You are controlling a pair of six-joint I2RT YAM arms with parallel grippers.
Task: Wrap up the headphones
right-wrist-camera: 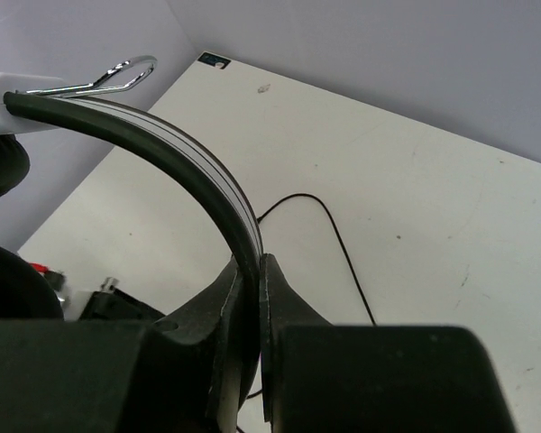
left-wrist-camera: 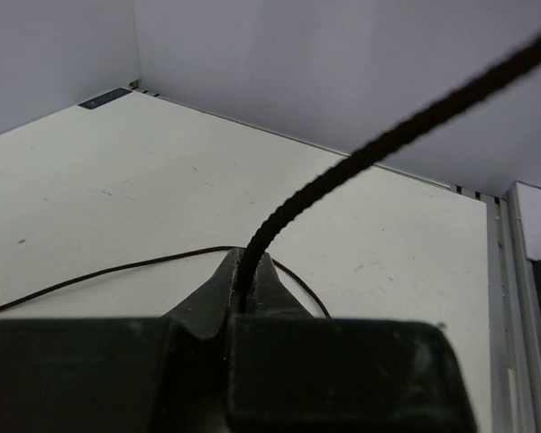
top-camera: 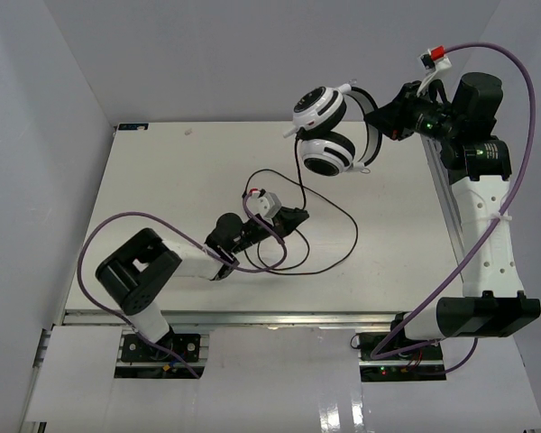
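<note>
Right gripper (top-camera: 379,120) is pinching the headband (right-wrist-camera: 185,153), holding the headphones (top-camera: 323,131) aloft near the table's (top-camera: 162,180) far edge. Left gripper (top-camera: 296,216) is clamping the black cord (left-wrist-camera: 388,140) low. Winding seems to be just starting; next calls for carrying the cord around the cups.

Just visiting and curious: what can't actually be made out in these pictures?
- Left wrist view: the headphones lie outside the frame; of them only the cord, blurred near the lens, shows in the shut left gripper.
- Right wrist view: the ear cups are cut off at the left edge; of them only a little shows beside the headband, clamped in the right gripper.
- Top view: the cord's free end is too thin to find among its loops.
</note>
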